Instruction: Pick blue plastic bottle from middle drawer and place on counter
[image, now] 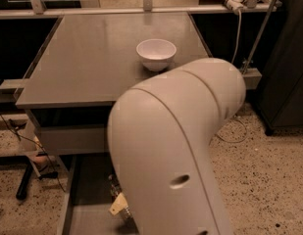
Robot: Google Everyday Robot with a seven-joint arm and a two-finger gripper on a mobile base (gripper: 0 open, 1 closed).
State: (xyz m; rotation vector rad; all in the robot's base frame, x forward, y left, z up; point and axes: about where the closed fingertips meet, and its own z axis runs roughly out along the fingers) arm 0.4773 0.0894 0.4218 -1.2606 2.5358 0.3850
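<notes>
1. Huge smooth white arm (180,146) blocks most of the grey metal middle drawer (87,199) at 6 o'clock.
2. The gripper (117,205) is down in that drawer, 7 o'clock; can't tell its state.
3. The blue plastic bottle (125,213) is just a clear glint right by it.
4. Round glossy bowl (156,54) sits on the flat grey counter (87,58), 12 o'clock.

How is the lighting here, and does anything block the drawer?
Camera view: dim, warm light; the white bowl is brightest, the counter has a soft sheen, deep shadow lies under it; the arm hides most of the middle drawer, with the pincer low inside it, beside the arm.
</notes>
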